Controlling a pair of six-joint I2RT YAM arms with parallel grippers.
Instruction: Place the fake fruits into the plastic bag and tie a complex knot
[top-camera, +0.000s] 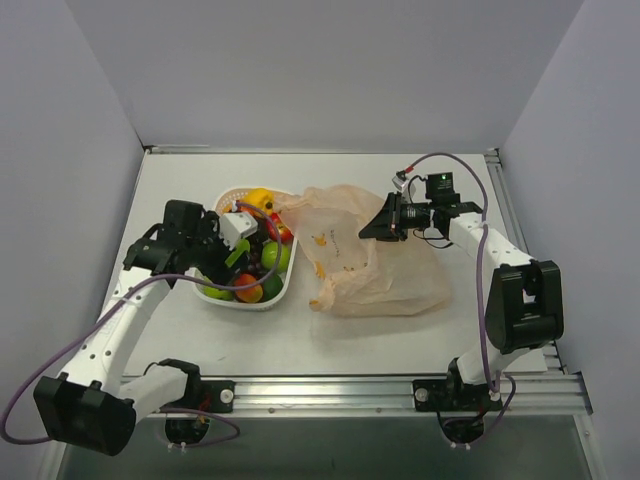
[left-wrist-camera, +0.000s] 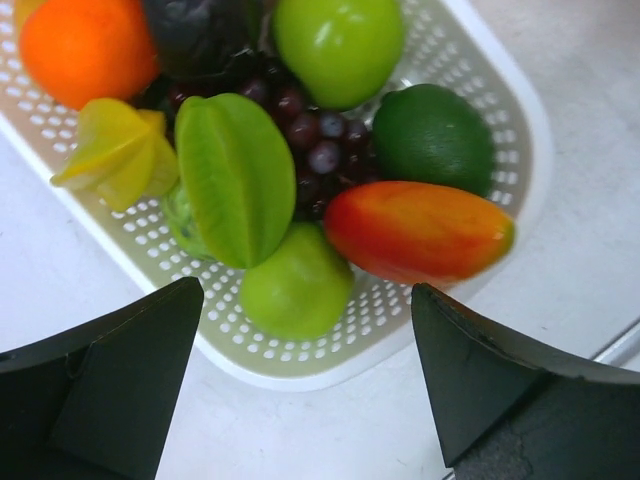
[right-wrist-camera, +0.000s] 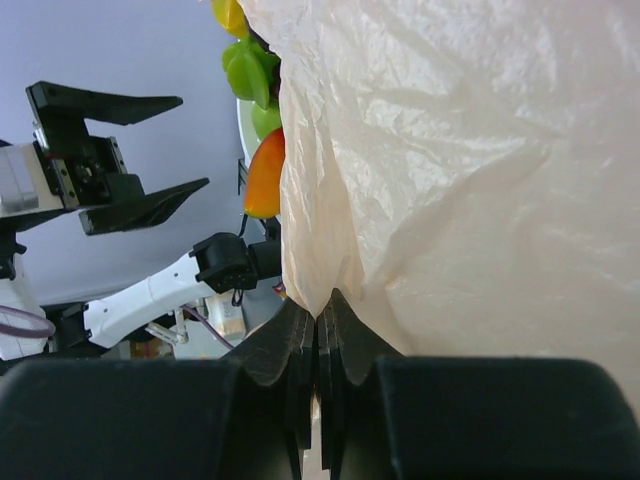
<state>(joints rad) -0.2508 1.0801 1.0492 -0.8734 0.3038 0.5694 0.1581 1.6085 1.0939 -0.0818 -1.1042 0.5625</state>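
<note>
We cannot see inside the plastic bag (right-wrist-camera: 450, 150); the right gripper (right-wrist-camera: 318, 320) has its jaws clamped on a fold of it. Left gripper (left-wrist-camera: 305, 300) jaws apart above the white basket (left-wrist-camera: 525, 140) holding the fake fruits (left-wrist-camera: 230, 180): green apple (left-wrist-camera: 295, 292) between the jaws, mango (left-wrist-camera: 420, 230) and grapes (left-wrist-camera: 320, 140) just beyond, others cut off.

2 white arms (top-camera: 115, 330) carry black joints (top-camera: 520, 300) and purple cables (top-camera: 485, 310).

plain pale walls (top-camera: 330, 70) enclose a white table (top-camera: 400, 340) edged by a metal rail (top-camera: 330, 395).
</note>
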